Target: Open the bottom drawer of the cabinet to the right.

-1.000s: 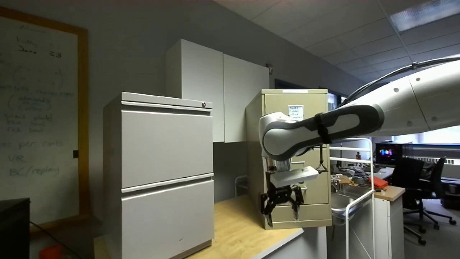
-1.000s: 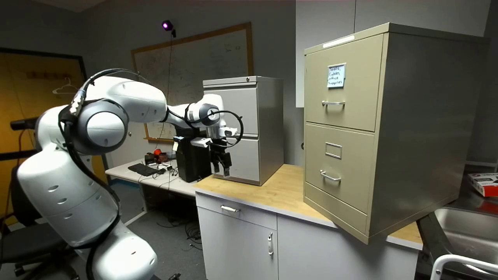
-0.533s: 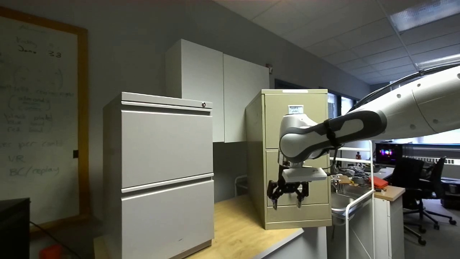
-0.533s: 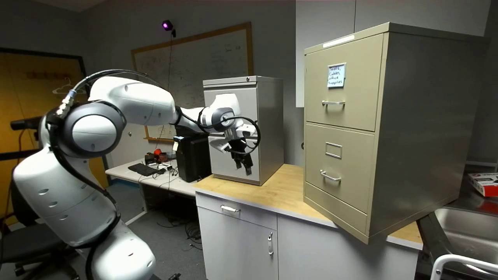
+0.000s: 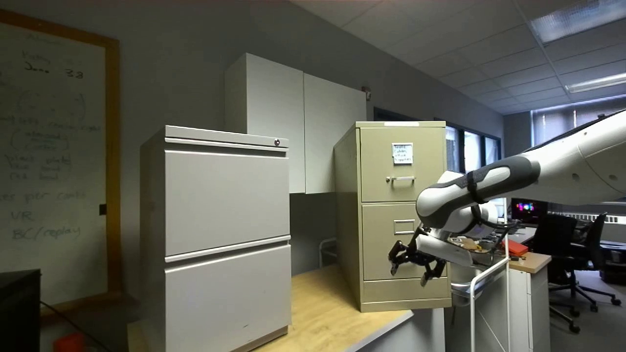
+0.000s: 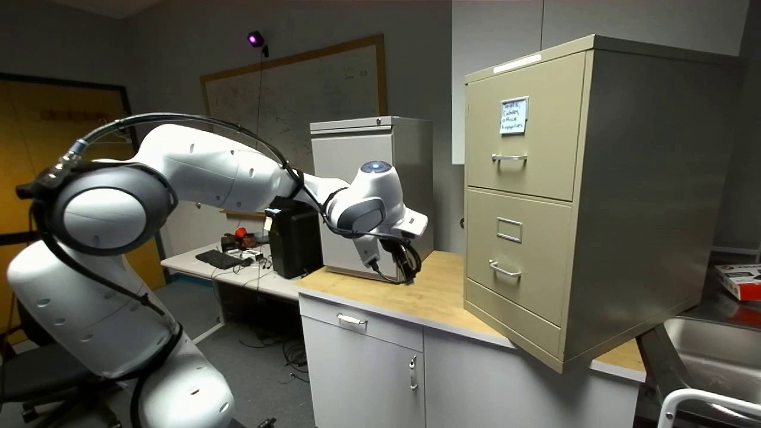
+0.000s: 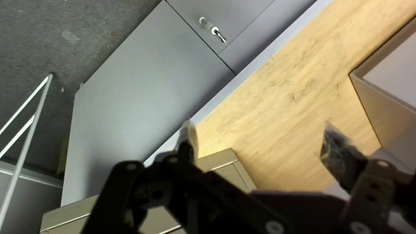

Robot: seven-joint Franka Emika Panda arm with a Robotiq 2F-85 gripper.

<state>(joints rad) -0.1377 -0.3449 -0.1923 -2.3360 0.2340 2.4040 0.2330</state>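
Observation:
The beige cabinet (image 6: 648,178) stands on the wooden counter. Its bottom drawer (image 6: 541,267) is closed, with a small metal handle (image 6: 505,269) low on its front. The drawer (image 5: 379,244) also shows in an exterior view, where my gripper (image 5: 408,276) covers its handle. My gripper is open and empty, tilted, and apart from the drawer front, seen to the left of the cabinet in an exterior view (image 6: 410,276). In the wrist view my fingers (image 7: 341,156) stand wide apart, with the cabinet's lower corner (image 7: 221,159) partly behind them.
A grey cabinet (image 5: 227,195) stands on the same wooden counter (image 6: 443,285). A sink (image 6: 713,351) and a white metal rail (image 6: 707,399) are beside the beige cabinet. White wall cupboards (image 5: 276,122) hang behind. The base cupboard's door handle (image 6: 413,373) sticks out below.
My arm has moved right in both exterior views, closer to the beige cabinet. The wrist has turned and tilted. The upper drawer's handle shows again. The drawers have not moved.

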